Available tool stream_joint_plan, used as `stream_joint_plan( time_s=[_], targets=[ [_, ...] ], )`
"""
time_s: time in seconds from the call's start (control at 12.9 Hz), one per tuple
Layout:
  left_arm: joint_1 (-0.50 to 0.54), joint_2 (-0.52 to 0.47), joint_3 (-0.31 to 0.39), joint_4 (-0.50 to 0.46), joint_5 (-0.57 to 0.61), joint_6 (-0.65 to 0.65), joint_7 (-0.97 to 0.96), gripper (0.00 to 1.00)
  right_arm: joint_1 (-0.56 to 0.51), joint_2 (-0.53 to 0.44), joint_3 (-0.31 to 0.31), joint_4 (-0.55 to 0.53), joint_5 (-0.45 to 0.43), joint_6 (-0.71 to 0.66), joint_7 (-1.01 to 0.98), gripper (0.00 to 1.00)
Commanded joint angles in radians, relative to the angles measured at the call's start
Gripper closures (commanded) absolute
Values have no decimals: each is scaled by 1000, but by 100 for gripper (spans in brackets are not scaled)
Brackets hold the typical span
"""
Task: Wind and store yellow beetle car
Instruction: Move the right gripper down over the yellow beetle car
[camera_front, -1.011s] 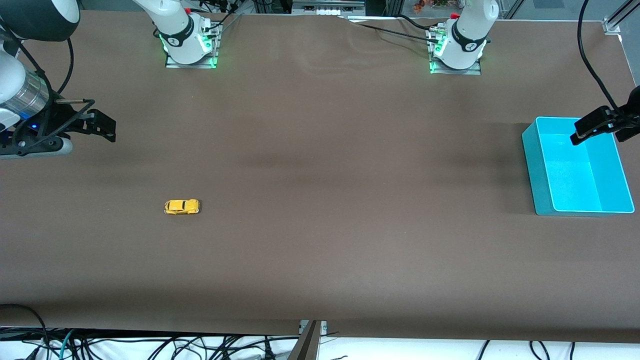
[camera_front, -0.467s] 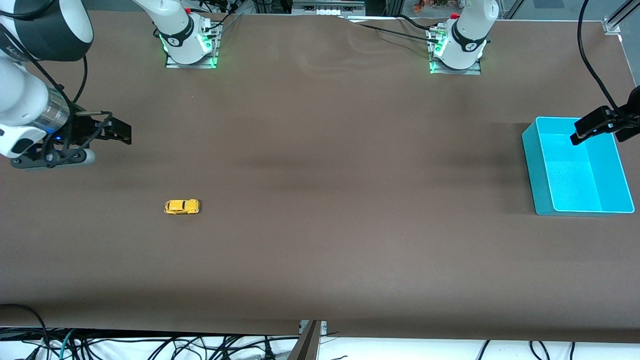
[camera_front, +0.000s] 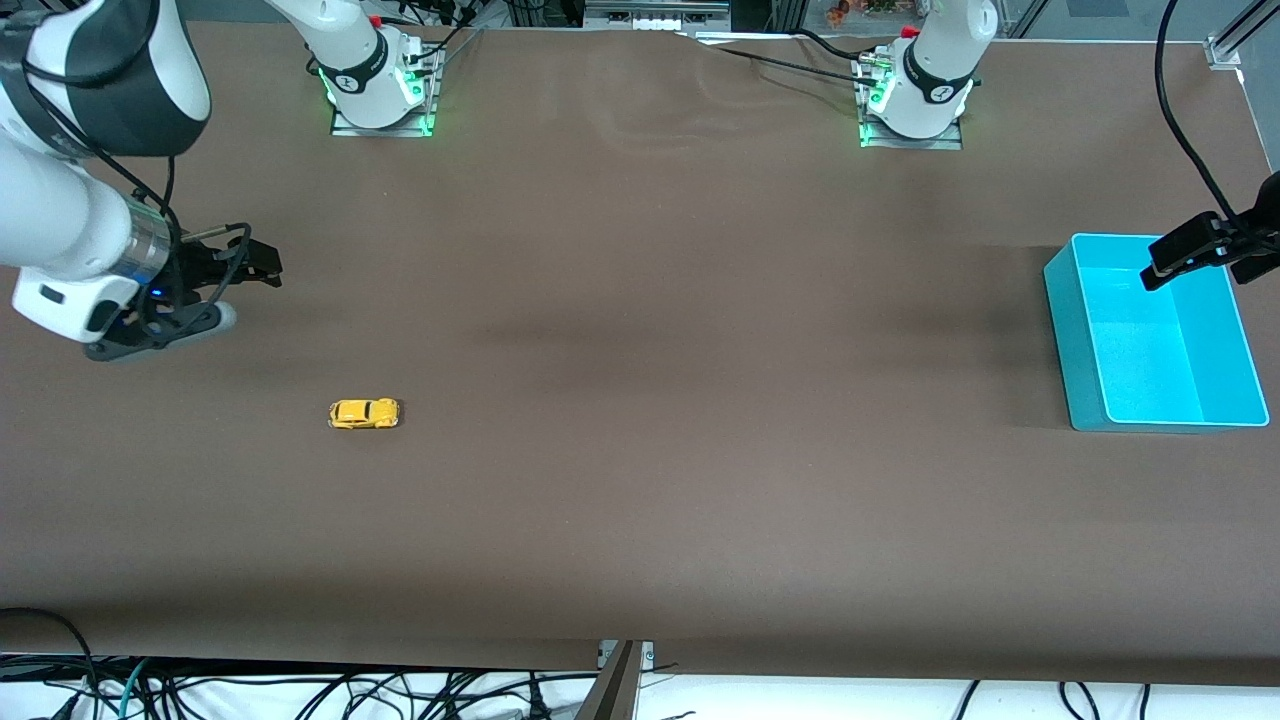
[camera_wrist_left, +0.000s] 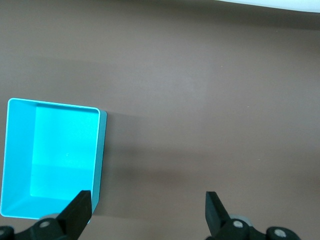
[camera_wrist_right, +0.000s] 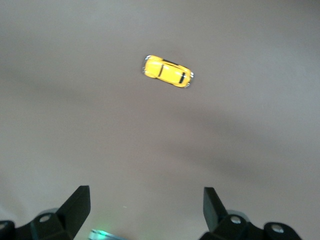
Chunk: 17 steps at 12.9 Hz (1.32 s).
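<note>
The yellow beetle car (camera_front: 364, 413) lies on the brown table toward the right arm's end; it also shows in the right wrist view (camera_wrist_right: 168, 71). My right gripper (camera_front: 262, 268) is open and empty, up in the air over bare table, apart from the car; its fingertips (camera_wrist_right: 80, 200) frame bare table. My left gripper (camera_front: 1172, 262) is open and empty over the cyan bin (camera_front: 1070, 330), and its wrist view shows the bin (camera_wrist_left: 102, 150) with nothing in it.
The two arm bases (camera_front: 375, 90) (camera_front: 915, 100) stand at the table's edge farthest from the front camera. Cables hang below the table's near edge (camera_front: 300, 690).
My right gripper has moved toward the table's middle and somewhat closer to the car. The left arm, the car and the bin have not moved.
</note>
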Motion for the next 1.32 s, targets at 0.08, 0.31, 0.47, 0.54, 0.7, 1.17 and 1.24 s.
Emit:
stream_joint_plan(
  time_s=[0.08,0.31,0.47,0.54,0.7,1.17,1.24],
  targets=[
    [8,16,-7,34,8,-18,12,0,-15,65,-2,6,-1,22,-372,0],
    [8,16,-7,34,9,-18,12,0,-9,108,-4,-10,-34,92,-517,0],
    [8,16,-7,34,9,-18,12,0,-4,134,-4,-31,-36,158,-632,0],
    [8,16,-7,34,9,-18,12,0,-4,146,-4,-54,-36,205,-699,0],
    [8,16,-7,34,10,-16,12,0,-6,154,-4,-115,-34,322,-815,0],
    [8,16,-7,34,10,-18,12,0,-10,234,0,-296,-21,710,-1022,0],
    [8,16,-8,34,10,-18,12,0,-10,246,0,-321,-21,767,-1040,0]
  ],
)
